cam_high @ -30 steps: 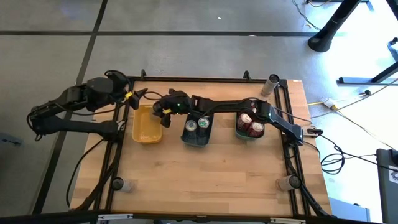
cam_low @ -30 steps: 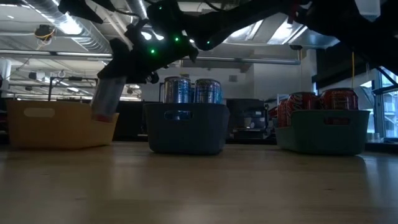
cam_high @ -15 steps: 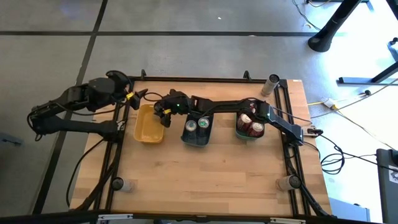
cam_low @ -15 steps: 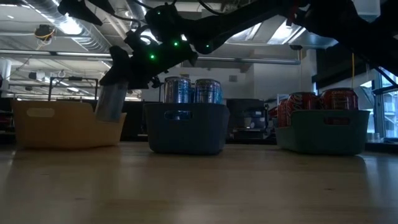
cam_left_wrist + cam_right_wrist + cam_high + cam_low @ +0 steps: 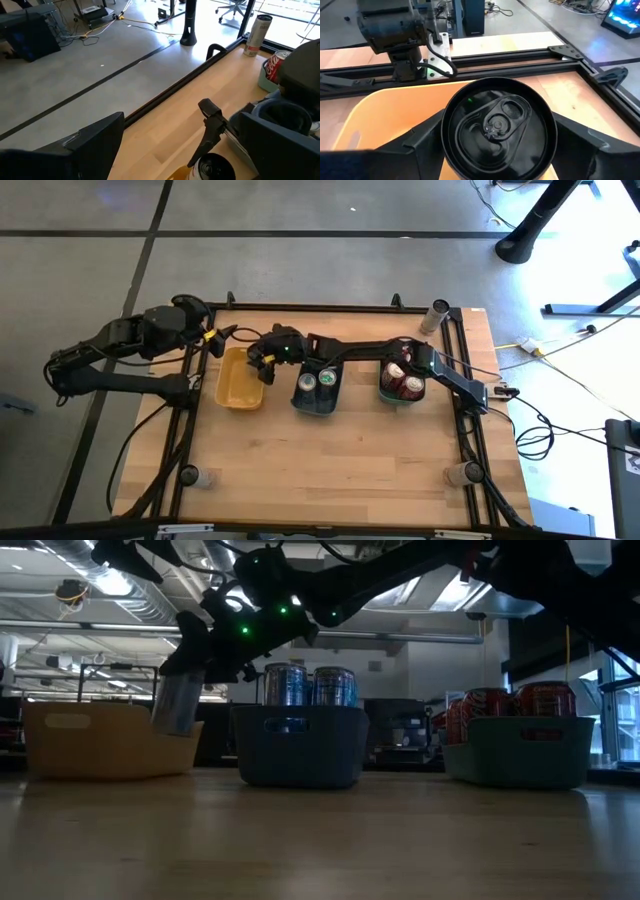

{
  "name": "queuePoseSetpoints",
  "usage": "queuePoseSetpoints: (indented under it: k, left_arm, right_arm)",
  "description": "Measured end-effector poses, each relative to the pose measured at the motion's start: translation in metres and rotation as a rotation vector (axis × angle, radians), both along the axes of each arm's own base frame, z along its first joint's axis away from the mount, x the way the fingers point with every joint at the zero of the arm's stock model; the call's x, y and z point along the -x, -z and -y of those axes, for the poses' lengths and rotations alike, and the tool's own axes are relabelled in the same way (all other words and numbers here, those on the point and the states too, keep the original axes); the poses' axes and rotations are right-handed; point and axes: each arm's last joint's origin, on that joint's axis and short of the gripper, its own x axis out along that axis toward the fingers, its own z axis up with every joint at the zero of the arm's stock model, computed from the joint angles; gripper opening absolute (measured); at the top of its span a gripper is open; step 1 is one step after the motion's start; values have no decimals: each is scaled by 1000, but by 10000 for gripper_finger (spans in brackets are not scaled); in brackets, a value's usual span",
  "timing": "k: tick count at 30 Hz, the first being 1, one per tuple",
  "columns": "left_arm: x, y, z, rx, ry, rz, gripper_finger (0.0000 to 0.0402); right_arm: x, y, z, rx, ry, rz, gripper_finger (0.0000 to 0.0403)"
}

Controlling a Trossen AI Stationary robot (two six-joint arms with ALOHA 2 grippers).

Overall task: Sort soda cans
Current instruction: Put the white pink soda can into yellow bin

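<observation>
Right gripper clenched on light grey cylindrical soda can, pull-tab top, above smooth yellow plastic tray. Beside it, grey-blue tray with silver-topped cans; teal tray, red cans. Left gripper released at wooden table edge.

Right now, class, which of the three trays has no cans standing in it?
The yellow tray, leftmost in the row. The grey-blue tray holds two silver cans and the teal tray holds red ones; the right gripper hangs a light grey can above it.
</observation>
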Motion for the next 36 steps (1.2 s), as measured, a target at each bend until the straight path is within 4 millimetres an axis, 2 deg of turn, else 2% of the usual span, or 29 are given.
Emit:
queuePoseSetpoints:
  k: [4,12,17,20,24,26,32,36]
  left_arm:
    - [0,0,0,0,0,1,376]
    - [0,0,0,0,0,1,376]
    - [0,0,0,2,1,-2,376]
    - [1,2,1,21,6,-16,376]
    - [1,5,4,52,66,-37,376]
    - [0,5,7,62,109,-40,376]
    - [-4,6,18,88,291,-53,376]
    - [-16,9,32,118,448,-80,376]
  right_arm:
    - [0,1,0,-10,0,-9,293]
    - [1,-3,1,23,63,-8,354]
    - [1,-8,1,26,61,-18,367]
    - [5,-24,-2,20,26,-54,365]
    - [21,-66,-13,61,-41,-129,361]
    - [33,-88,-20,77,-62,-165,361]
    - [74,-130,-47,98,-129,-307,360]
    - [99,-144,-69,90,-177,-427,360]
